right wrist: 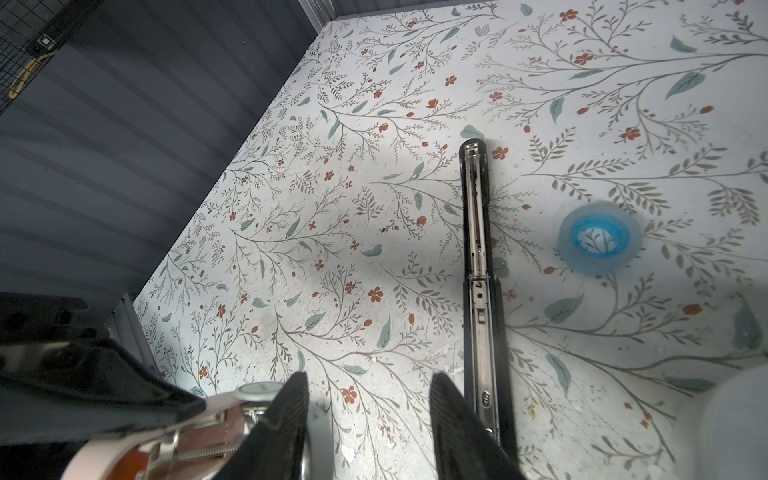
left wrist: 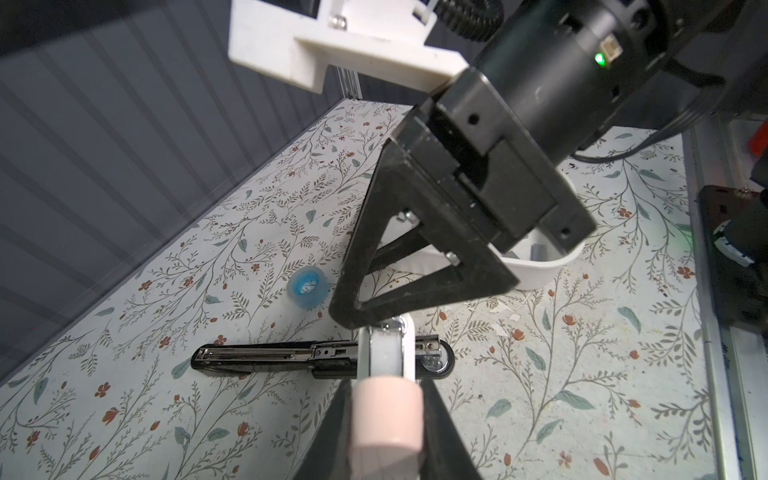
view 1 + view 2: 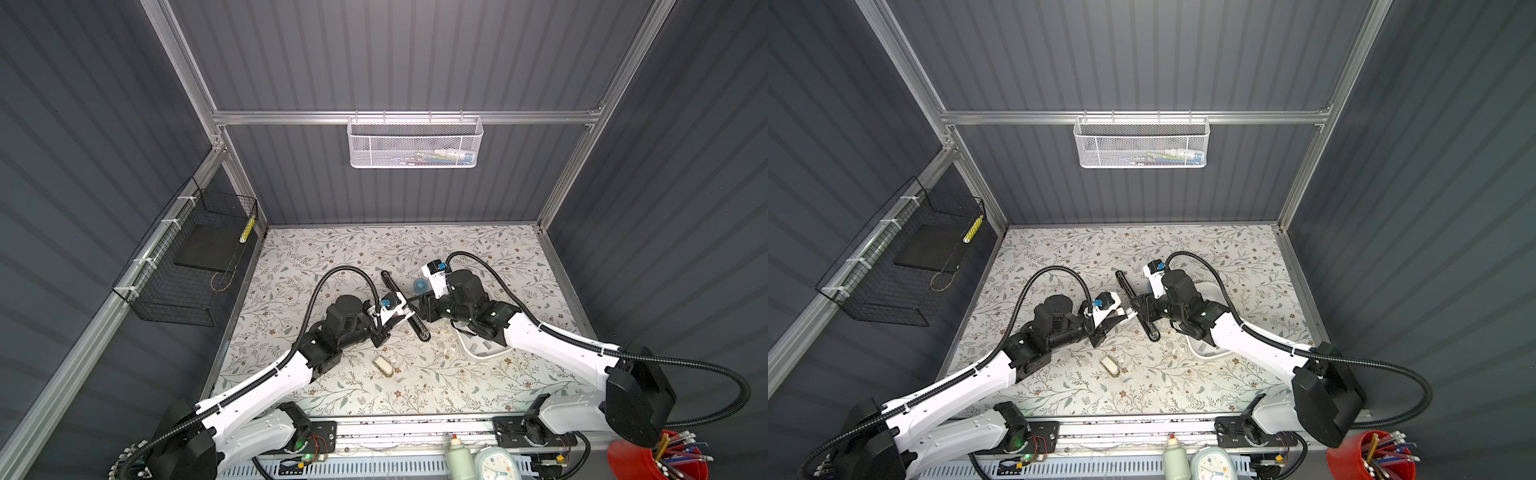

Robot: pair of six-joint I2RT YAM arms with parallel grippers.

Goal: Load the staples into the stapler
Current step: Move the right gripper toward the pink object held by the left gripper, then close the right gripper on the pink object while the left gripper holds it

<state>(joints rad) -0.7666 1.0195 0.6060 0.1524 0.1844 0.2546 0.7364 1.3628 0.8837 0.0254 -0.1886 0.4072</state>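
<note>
Far left wall: black wire basket [image 3: 183, 266], a yellow item hanging at its right edge.

Your left gripper [image 3: 404, 316] is clamped tight on a pink stapler [image 2: 385, 415]. It's held above the mat, with its white top piece pointing at the other arm.

A small beige item [image 3: 382, 365] lies on the mat toward the front edge, apart from everything.

The black stapler [image 1: 478, 232] lies flat on the mat mid-table, hinged fully open with its metal channel facing up. Both grippers sit over its middle. A blue tape roll [image 1: 598, 239] is near it, not touching.

Your right gripper [image 1: 369, 382] has its jaws partway apart, with bare mat visible between them. One finger is against the pink stapler's white end; can't tell if it actually grips.

Staples [image 3: 483, 347]: grey strips in the white tray [image 3: 494, 353] on the right, mostly hidden under the right arm.

Red pen cup [image 3: 623, 461] at far right front.
</note>
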